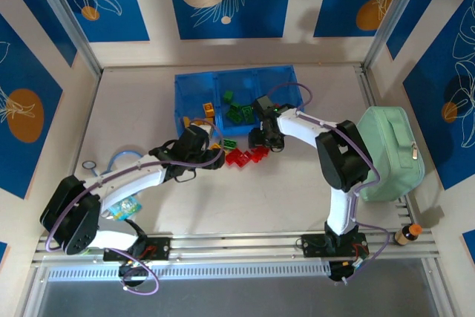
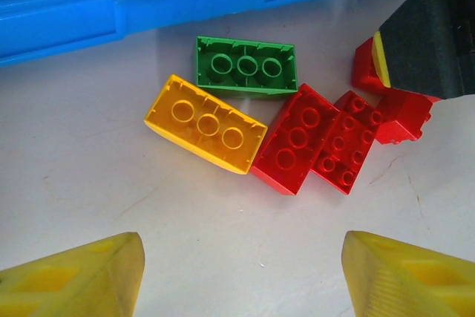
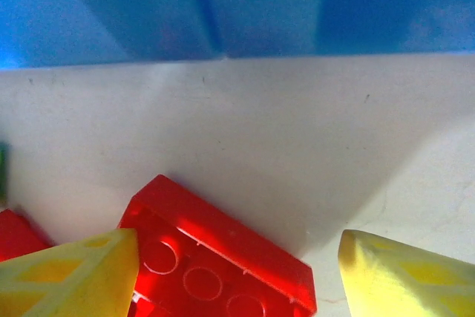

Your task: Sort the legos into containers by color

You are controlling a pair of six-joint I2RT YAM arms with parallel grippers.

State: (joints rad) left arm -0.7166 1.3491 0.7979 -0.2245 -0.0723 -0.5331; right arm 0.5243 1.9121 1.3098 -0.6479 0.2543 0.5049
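The blue tray (image 1: pixel 194 85) lies at the back of the table with three containers side by side. The left one holds an orange lego (image 1: pixel 210 109) and the middle one green legos (image 1: pixel 238 112). In front of the tray, loose legos lie in a cluster: a yellow one (image 2: pixel 205 123), a green one (image 2: pixel 246 65) and red ones (image 2: pixel 297 139). My left gripper (image 2: pixel 241 276) hovers open just short of them with nothing between its fingers. My right gripper (image 3: pixel 237 280) is open over an upturned red lego (image 3: pixel 215 250); its left finger (image 3: pixel 74 276) overlaps the brick's end.
A mint-green pouch (image 1: pixel 390 154) lies at the right edge, with a small orange-capped bottle (image 1: pixel 408 234) in front of it. A clear packet (image 1: pixel 122 206) and a small ring (image 1: pixel 89 165) lie at the left, beside the left arm. Panelled walls enclose the table.
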